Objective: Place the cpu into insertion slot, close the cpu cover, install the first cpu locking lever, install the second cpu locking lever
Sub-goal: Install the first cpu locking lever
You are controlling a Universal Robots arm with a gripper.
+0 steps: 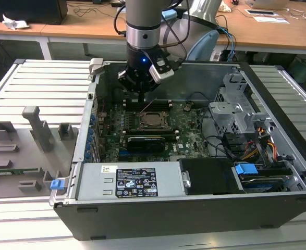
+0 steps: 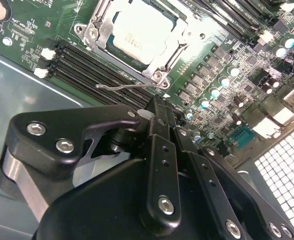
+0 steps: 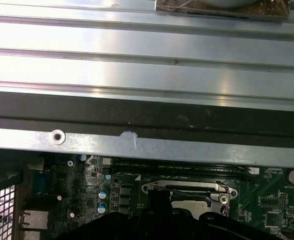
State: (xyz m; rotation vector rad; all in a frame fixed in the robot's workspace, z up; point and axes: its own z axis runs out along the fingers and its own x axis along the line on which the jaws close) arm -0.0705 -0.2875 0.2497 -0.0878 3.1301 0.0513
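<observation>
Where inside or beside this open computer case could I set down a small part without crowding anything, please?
The ribbed metal table at the exterior view's left is bare between the case wall and the grey fixture block. The power supply top is flat and free. It is crowded around the cpu, under the gripper, and at the drive cage with its cables.

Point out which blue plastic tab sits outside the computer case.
The small blue tab by the grey fixture on the exterior view's left; the larger blue tab sits inside, over the drive bay.

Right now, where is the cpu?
The cpu sits in the insertion slot mid-motherboard, under the cpu cover, just beyond the gripper in the second wrist view.
</observation>
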